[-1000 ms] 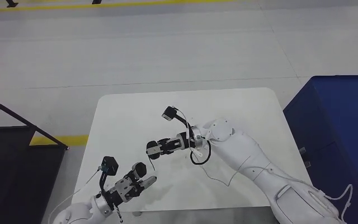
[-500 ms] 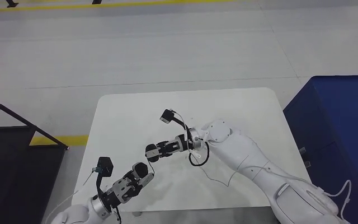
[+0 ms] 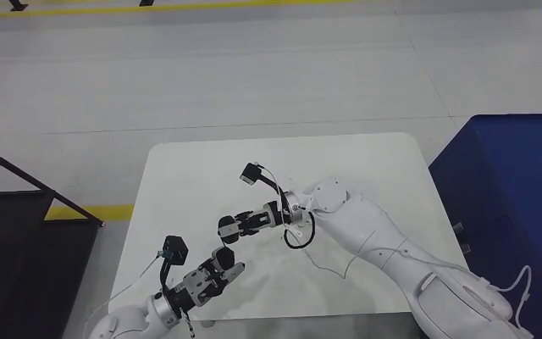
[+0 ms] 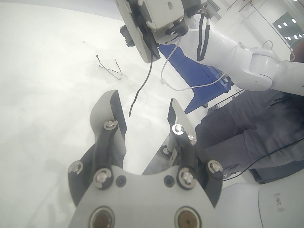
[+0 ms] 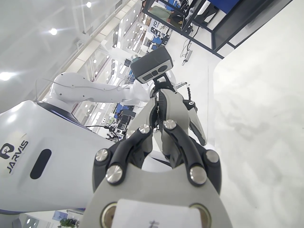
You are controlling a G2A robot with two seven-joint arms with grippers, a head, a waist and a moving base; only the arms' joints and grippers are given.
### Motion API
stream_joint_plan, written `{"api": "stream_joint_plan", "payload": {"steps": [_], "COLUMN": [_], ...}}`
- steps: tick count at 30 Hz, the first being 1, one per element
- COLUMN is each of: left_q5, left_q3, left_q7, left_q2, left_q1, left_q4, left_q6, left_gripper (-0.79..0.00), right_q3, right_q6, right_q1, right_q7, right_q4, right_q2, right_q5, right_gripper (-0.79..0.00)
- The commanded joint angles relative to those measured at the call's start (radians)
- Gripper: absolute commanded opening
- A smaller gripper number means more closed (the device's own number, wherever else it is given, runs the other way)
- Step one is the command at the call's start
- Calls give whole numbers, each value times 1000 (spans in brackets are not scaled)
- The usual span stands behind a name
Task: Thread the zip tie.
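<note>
A black zip tie [image 4: 144,81] hangs in the air above the table [image 3: 186,186]. Its upper end is pinched between the closed jaws of the right gripper [image 3: 227,226], and its free tip dangles just above the gap of the left gripper [image 4: 143,98], whose jaws stand wide apart and hold nothing. The strap curves gently along its length and touches neither left finger. A few loose ties [image 4: 110,69] lie on the table farther off. The strap is judged to be very light, thin and springy: it will bend away from a sideways push, and it may slip in smooth pads if taken by its narrow edge. The better hold is probably on its flat faces, a little way back from the tip, so that a short stiff end is left to steer into the head. Which end bears the head cannot be told.
</note>
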Motion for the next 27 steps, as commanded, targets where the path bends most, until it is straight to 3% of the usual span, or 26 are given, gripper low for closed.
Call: {"api": "stream_joint_plan", "payload": {"steps": [1,16,19,22,27], "left_q5": [-6,-55,-50,-50,-53], "left_q3": [-2,-54,-53,-50,-42], "left_q7": [8,35,37,38,32], "left_q2": [1,8,9,10,11], "left_q1": [0,11,14,12,7], "left_q4": [-1,-17,-20,-18,-15], "left_q6": [-5,12,13,16,15], "left_gripper": [-434,-474,-505,-600,-616], "right_q3": [-5,-42,-47,-52,-62], "right_q6": [4,4,1,-5,-15], "right_q1": [5,26,30,31,34], "right_q7": [4,4,1,-5,-15], "right_q4": [1,19,23,25,30], "right_q2": [1,-2,-3,-2,-2], "right_q5": [0,18,19,19,15], "right_gripper": [-785,-785,-785,-785,-785]}}
